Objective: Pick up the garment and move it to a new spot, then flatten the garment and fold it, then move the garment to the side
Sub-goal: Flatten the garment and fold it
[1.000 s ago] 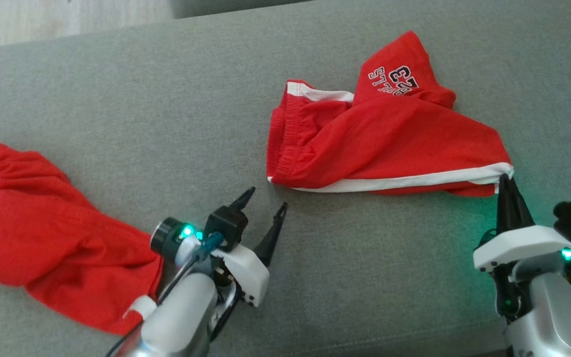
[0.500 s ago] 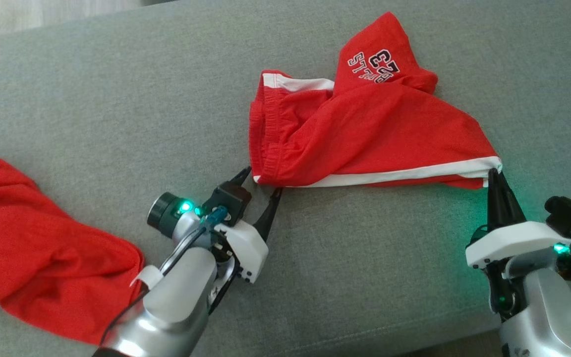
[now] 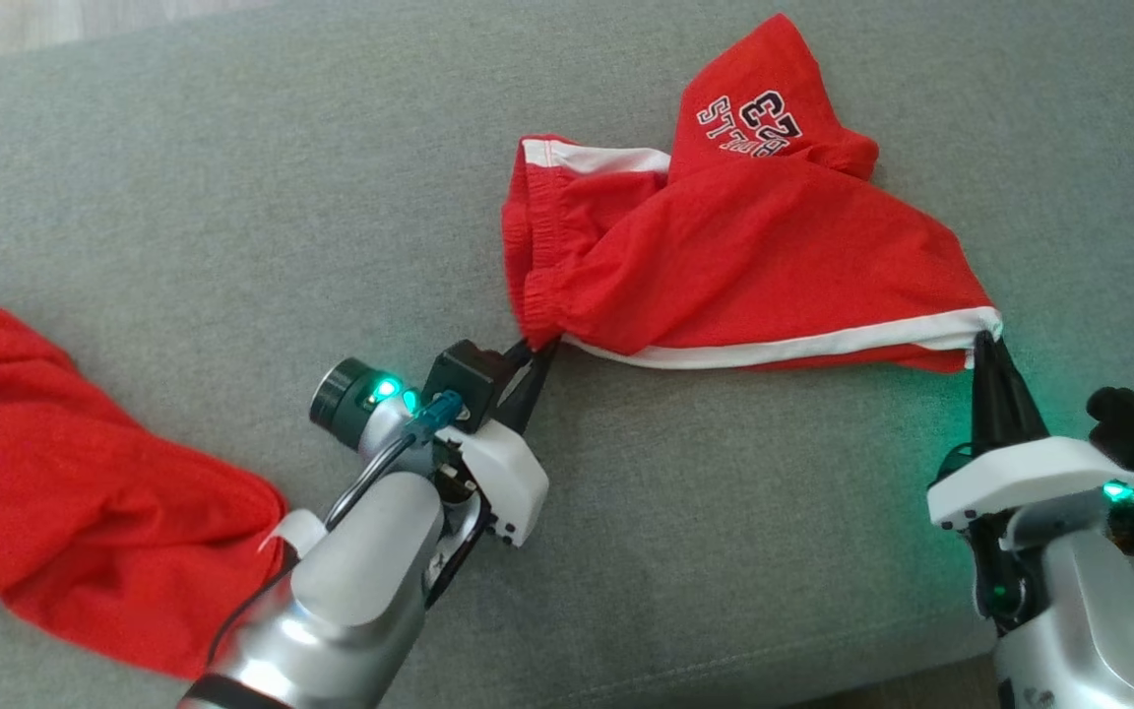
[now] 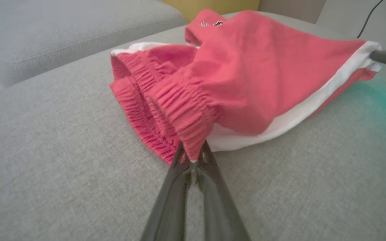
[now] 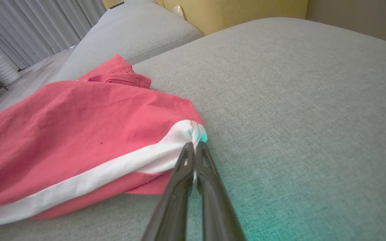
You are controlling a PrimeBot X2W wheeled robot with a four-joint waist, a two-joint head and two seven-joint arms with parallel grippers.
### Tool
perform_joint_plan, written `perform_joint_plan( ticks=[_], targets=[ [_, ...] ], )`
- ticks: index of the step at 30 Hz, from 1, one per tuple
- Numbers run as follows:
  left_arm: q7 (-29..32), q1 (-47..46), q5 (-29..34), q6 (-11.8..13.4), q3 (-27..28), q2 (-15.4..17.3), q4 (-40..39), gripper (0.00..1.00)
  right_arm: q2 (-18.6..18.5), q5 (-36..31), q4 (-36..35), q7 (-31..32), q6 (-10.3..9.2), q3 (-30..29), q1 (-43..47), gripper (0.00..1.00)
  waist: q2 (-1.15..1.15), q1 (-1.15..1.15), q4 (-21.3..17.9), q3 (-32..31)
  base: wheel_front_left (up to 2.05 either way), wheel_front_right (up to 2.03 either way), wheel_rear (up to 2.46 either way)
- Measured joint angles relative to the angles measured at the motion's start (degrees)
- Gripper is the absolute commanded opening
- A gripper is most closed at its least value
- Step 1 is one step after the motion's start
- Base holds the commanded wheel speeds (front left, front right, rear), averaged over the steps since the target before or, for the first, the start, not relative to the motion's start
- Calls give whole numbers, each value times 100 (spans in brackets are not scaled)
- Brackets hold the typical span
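Left gripper (image 3: 531, 350) now pinches the garment (image 3: 754, 266) waistband (image 4: 186, 113) (spread a second ago); right gripper (image 3: 986, 341) pinches its hem (image 5: 179, 137); lift-ready.

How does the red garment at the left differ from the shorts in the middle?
The shorts show a white stripe and lettering; the left garment looks mostly red. The left gripper and right gripper pinch the shorts; the left garment lies ungripped. Both are red, on the gray cushion.

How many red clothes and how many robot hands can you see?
Red clothes: 2 (red shorts, other red garment)
Robot hands: 2 (left hand, right hand, each pinching the red shorts)
Total: 4
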Motion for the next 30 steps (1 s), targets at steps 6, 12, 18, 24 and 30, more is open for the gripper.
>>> perform_joint_plan(
  ticks=[6,12,18,24,30],
  targets=[
    [1,43,9,-57,15,0,-280,0,0,-143,-123,-8,-1,-133,-1,0,0,0,123,-139,0,0,0],
    [1,271,10,-158,191,65,-686,0,0,-321,-398,10,-1,-313,-1,0,0,0,289,-367,0,0,0],
    [1,310,9,-287,276,120,-933,0,0,-571,-845,247,0,-330,-2,0,0,0,468,-634,0,0,0],
    [35,223,-172,-412,375,300,-1158,0,-85,-724,-1451,591,-1,-80,-230,0,0,0,595,-946,0,0,0],
    [403,-429,-433,-509,649,527,-1601,0,-448,-724,-1992,816,-1,198,-737,0,0,0,699,-1240,0,0,0]
  ],
)
